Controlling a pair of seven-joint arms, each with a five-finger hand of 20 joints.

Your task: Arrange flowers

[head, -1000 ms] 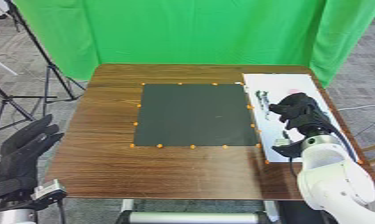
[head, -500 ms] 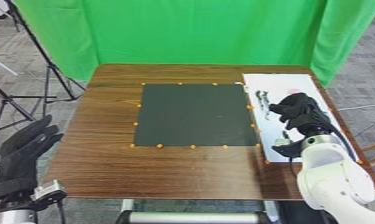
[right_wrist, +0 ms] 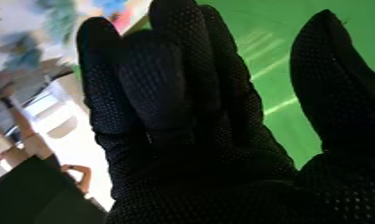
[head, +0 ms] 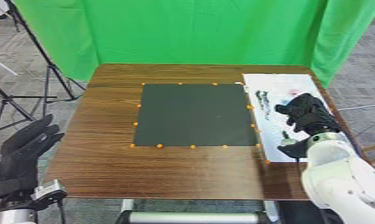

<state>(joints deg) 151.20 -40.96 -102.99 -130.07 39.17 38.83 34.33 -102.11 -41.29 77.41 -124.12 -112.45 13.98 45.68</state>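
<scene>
My right hand (head: 310, 114) is over the white sheet on the table's right side, its fingers and thumb apart. Dark green, stem-like pieces (head: 262, 102) lie on the sheet to its left. A pale pink thing (head: 295, 93) shows just beyond the fingers, and a small green piece (head: 286, 136) is beside the thumb. In the right wrist view the gloved hand (right_wrist: 188, 165) is open, with nothing between thumb and fingers. My left hand (head: 22, 150) stays off the table's left edge, fingers extended.
A dark square mat (head: 197, 115) lies mid-table, with small orange markers around it. The white sheet (head: 277, 79) runs along the right side of the brown table (head: 183, 175). A green curtain (head: 201, 32) hangs behind; black stands (head: 50, 65) are at the left.
The right hand has shifted a little to the right and back toward the robot, uncovering more of the sheet around the pink thing. My left hand has kept still.
</scene>
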